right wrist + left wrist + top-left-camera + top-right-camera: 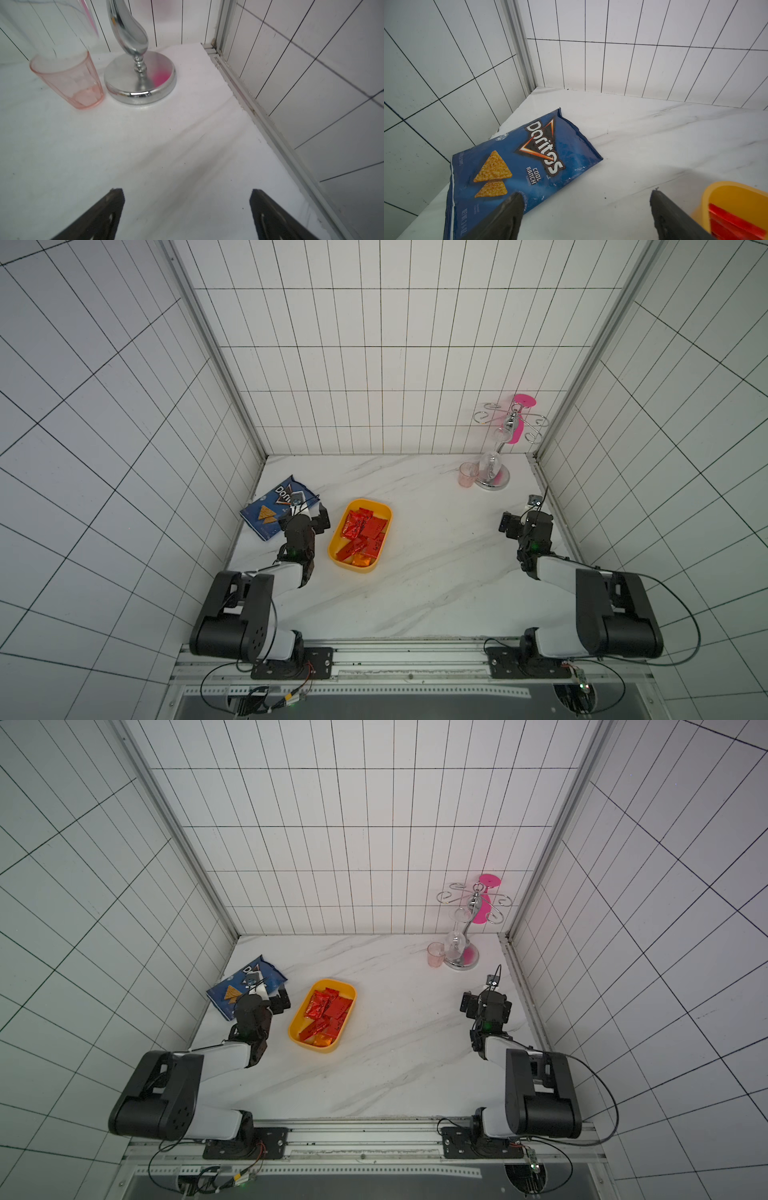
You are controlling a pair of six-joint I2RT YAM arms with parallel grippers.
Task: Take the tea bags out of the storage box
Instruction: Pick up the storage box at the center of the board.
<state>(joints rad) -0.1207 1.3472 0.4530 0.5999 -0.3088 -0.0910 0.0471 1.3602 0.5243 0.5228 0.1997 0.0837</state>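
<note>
White tiled walls (332,364) close in the scene on three sides, and a white marbled tabletop (415,580) spreads out below them. Two black-and-white arms come in from the near edge. The left arm (249,614) reaches toward the far left, and the right arm (602,614) runs up along the right wall.

Next in size, a blue Doritos chip bag (266,512) lies flat at the far left, close against the left wall. Just right of it sits the storage box (357,570), yellow and lidless, set at a slant left of centre in both top views. Over in the far right corner stands a chrome glass stand (494,484) with a clear glass and a pink one hanging from it. A small pink cup (468,475) sits right beside its base.

Inside the box, the tea bags (365,529) lie in a loose, overlapping heap. Most are red foil, with one orange sachet (361,560) at the near end.

Now the left tool (585,194): it hangs between the chip bag and the box, fingers wide apart and holding nothing. In the left wrist view one finger overlaps the bag's edge and the other sits beside the box's yellow wall; whether either touches, I cannot tell. The right tool (187,191) is over bare tabletop on the near side of the stand. Its fingers are spread wide too, gripping nothing, well apart from the box.
</note>
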